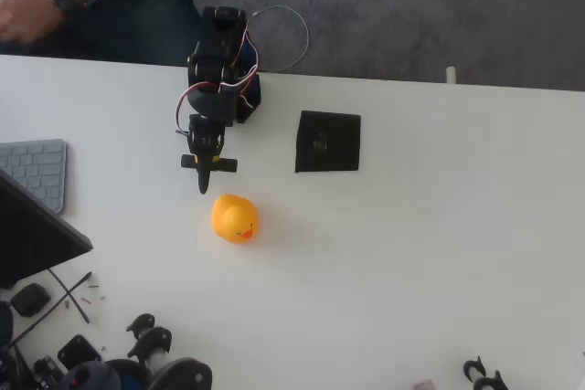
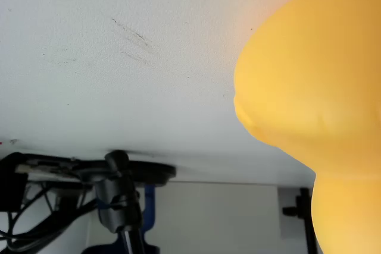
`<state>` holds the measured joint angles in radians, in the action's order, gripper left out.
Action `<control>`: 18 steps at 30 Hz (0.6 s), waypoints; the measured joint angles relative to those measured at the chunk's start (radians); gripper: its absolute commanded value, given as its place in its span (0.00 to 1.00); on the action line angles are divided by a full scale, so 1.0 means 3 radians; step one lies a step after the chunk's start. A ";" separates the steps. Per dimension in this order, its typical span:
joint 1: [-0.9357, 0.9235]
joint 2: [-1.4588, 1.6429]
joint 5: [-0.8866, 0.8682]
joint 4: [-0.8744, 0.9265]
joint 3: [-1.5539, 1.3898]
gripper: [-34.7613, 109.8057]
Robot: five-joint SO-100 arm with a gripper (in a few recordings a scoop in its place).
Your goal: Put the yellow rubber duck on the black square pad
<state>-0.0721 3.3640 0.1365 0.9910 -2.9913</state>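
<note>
White table [image 1: 439,253] carries everything here, with a keyboard [image 1: 37,171] at its left edge in the overhead view and a person's hand [image 1: 27,11] beyond its far edge. Next in size is the black arm, folded low with its jaws [image 1: 203,182] pointing down the picture toward the duck; whether they are open or closed I cannot tell, since they read as one dark tip from above. The black square pad [image 1: 328,142] lies flat to the right of the arm, bare, with a faint mark at its centre. The yellow rubber duck [image 1: 235,218] sits on the table just below the jaws, near but apart from them, and well left of the pad; the wrist view has it looming close on the right [image 2: 315,87]. By my reading nothing is done yet: grasp, carry and placing all remain.
</note>
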 measured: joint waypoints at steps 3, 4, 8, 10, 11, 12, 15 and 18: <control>0.0000 0.0000 0.0000 0.0000 0.0000 0.33; 0.0000 0.0000 0.0000 0.0000 0.0000 0.33; 0.0000 0.0000 0.0000 0.0000 0.0000 0.33; 0.0000 0.0000 0.0000 0.0000 0.0000 0.33; 0.0000 0.0000 0.0000 0.0000 0.0000 0.33; 0.0000 0.0000 0.0000 0.0000 0.0000 0.33; 0.0000 0.0000 0.0000 0.0000 0.0000 0.33; 0.0000 0.0000 -0.0036 0.0000 0.0000 0.33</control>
<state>-0.0721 3.3640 0.1258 0.9910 -2.9913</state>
